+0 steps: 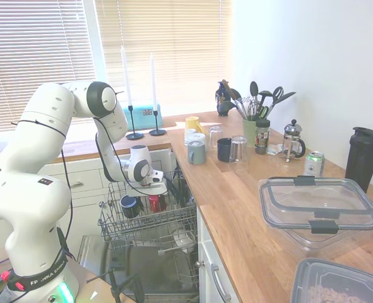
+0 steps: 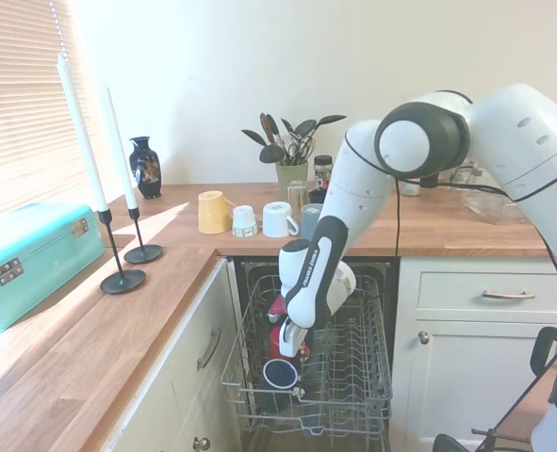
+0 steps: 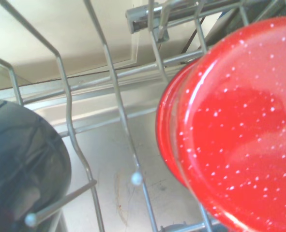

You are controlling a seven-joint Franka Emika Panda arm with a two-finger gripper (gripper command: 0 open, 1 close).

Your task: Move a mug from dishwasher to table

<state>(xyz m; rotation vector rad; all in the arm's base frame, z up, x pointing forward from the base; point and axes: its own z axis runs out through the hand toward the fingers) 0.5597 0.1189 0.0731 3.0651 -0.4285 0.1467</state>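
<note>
In the dishwasher [image 1: 149,222] rack, the arm half-hides the mug [image 2: 280,342].

Red mug in the pulled-out dishwasher rack

The glossy red mug [image 1: 154,202] sat among the grey wire tines of the dishwasher [image 1: 149,226] rack, beside a dark blue mug, its speckled base filling the wrist view; the wooden table [image 1: 236,208] ran alongside, 1 level above.
</note>
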